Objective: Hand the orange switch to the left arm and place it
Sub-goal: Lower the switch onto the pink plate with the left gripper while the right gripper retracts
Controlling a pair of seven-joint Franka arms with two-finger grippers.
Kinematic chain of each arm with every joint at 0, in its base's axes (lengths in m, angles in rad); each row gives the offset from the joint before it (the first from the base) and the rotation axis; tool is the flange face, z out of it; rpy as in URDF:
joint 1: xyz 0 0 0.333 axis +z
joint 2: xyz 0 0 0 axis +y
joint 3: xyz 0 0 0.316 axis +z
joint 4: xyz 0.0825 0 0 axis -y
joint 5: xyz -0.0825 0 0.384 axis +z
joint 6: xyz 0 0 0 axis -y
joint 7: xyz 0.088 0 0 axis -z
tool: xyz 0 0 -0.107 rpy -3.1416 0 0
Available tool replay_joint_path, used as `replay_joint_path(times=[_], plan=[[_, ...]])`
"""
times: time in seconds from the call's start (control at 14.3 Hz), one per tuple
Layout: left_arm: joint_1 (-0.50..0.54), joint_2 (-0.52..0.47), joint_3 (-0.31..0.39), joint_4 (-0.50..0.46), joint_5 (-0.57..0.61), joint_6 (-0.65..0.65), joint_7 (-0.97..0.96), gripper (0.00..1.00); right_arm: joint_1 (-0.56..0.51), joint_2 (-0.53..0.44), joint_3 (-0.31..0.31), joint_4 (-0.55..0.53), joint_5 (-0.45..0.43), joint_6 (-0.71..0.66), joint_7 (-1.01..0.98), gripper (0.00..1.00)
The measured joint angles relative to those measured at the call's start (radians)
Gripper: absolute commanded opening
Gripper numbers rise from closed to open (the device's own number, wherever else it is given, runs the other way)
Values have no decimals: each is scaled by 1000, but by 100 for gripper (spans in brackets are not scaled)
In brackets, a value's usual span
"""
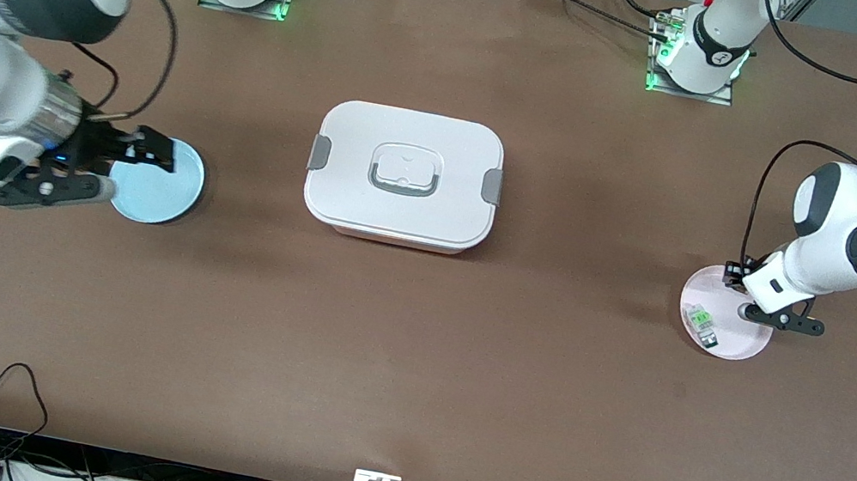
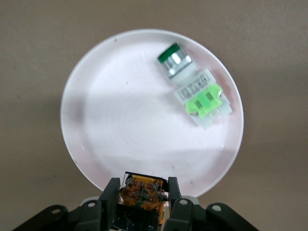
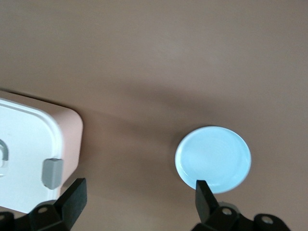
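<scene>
While orange switch (image 2: 143,192) sits pinched in left jaws over pink plate (image 2: 120,125), right jaws spread.

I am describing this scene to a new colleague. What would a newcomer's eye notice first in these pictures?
First, the big white box with grey clips in the middle of the table. Next, the left gripper over the pink plate, shut on the orange switch, with a green-marked clear part lying on that plate. The right gripper hangs open beside the empty blue plate at the right arm's end.
</scene>
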Motion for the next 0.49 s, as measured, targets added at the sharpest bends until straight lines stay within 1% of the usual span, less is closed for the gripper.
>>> replay_joint_path(times=[0.14, 0.21, 0.35, 0.42, 0.49], plan=[[0, 16, 15, 0, 36, 66, 0, 0, -1, -14, -55, 0, -8, -39, 1, 100], [0, 29, 25, 0, 51, 99, 0, 0, -1, -27, -68, 0, -29, -55, 8, 100], [0, 54, 35, 0, 56, 142, 5, 0, 0, -58, -72, 0, -70, -85, 58, 100], [0, 61, 36, 1, 56, 152, 6, 35, -2, -73, -70, 0, -79, -105, 90, 100], [0, 63, 36, 4, 56, 155, 8, 43, -13, -86, -60, 0, -82, -117, 111, 100]])
